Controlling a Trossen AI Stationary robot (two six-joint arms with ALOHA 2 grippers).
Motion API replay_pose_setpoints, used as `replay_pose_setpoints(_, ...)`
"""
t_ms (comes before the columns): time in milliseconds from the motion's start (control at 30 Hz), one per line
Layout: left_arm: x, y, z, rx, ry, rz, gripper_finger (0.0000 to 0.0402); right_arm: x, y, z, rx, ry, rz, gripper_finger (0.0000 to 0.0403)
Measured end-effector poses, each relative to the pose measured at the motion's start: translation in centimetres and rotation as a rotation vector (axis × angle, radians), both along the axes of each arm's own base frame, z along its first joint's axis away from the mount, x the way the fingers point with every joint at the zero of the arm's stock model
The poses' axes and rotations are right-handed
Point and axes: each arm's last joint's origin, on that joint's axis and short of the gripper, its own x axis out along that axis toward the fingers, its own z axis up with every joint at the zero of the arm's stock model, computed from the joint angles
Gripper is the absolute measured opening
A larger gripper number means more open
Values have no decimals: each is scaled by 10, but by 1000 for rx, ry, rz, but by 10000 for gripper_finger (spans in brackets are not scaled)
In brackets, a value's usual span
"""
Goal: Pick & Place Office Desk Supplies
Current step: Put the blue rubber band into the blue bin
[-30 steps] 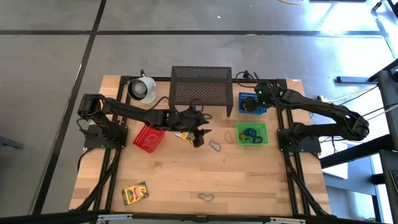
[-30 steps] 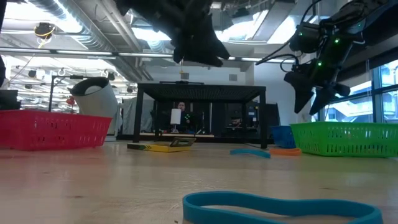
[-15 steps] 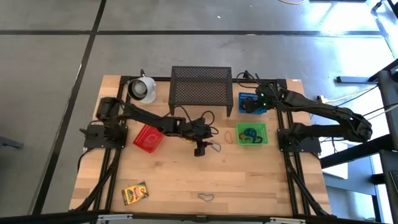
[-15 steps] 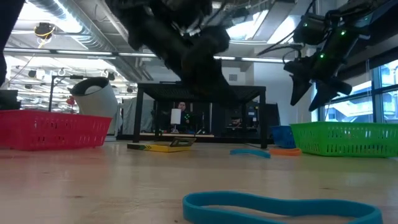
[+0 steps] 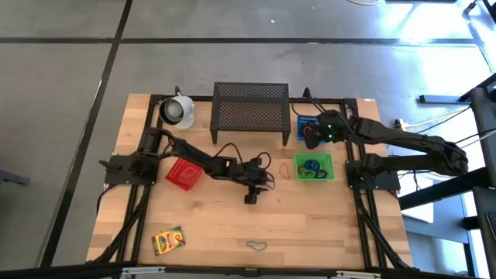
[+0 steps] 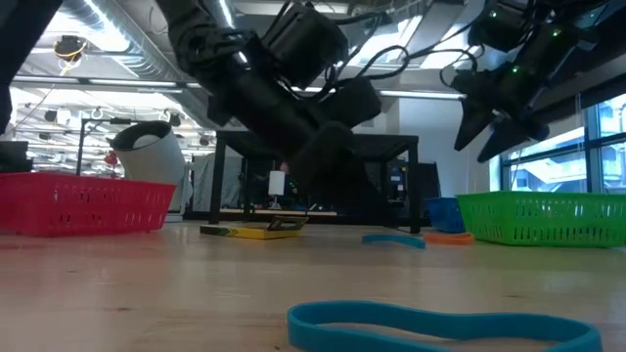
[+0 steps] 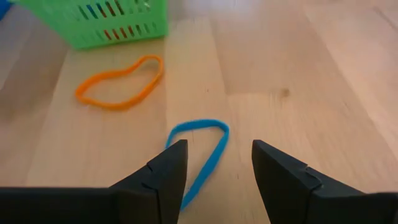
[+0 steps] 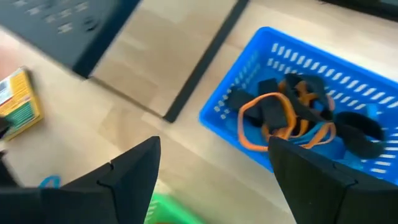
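- The left arm reached low across the middle of the worktop (image 5: pixel 310 225), its left claw (image 7: pixel 216 165) angled down with fingers apart and nothing between them.
- A blue loop (image 7: pixel 199 149) lay flat on the wood just ahead of those fingers, one end running into the gap between their tips; whether they touched it could not be told.
- The left wrist view showed an orange loop (image 7: pixel 119 81) beside the blue one, with the green basket (image 7: pixel 112 25) beyond it.
- The right arm stretched from the worktop's right edge, its right claw (image 8: pixel 214 165) held above the blue basket (image 8: pixel 348 81), fingers wide apart and empty.
- Only the right wrist view showed that basket's contents: orange loops and small black blocks (image 8: pixel 273 109).
- From above, a yellow-green box (image 5: pixel 168 240) lay near the front left, and another blue loop (image 5: pixel 256 246) near the front edge.
- The level view showed that blue loop (image 6: pixel 440 323) close to the camera.
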Motion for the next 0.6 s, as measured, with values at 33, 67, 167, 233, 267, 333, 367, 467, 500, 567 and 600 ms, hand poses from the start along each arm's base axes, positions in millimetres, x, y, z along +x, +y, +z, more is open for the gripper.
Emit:
replay_pose_setpoints(33,0,-1,-2,0,-1,-1,175,0,2,1,3,-7,13,297)
replay_pose_setpoints(67,1,-1,-4,-1,0,-1,175,0,3,1,4,-11,23,297)
replay_pose_setpoints(167,1,0,-13,-2,24,5,173,1,8,3,5,-25,39,297)
replay_pose_setpoints(233,1,2,-18,-19,40,16,170,2,11,3,9,-32,49,297)
replay_pose_setpoints(267,2,2,-20,-31,41,24,168,2,13,4,9,-38,57,297)
replay_pose_setpoints(333,1,2,-23,-40,60,30,161,3,16,5,11,-55,70,297)
replay_pose_setpoints(367,1,2,-24,-38,70,32,155,4,18,6,12,-64,75,297)
replay_pose_setpoints(467,-1,2,-27,-33,108,32,128,7,22,8,9,-97,98,297)
replay_pose_setpoints(500,-2,2,-28,-29,121,30,115,8,24,9,8,-107,107,297)
replay_pose_setpoints(567,-3,3,-29,-23,141,28,86,11,27,11,0,-136,128,297)
replay_pose_setpoints(600,-4,3,-30,-22,147,28,70,13,28,12,-4,-153,139,297)
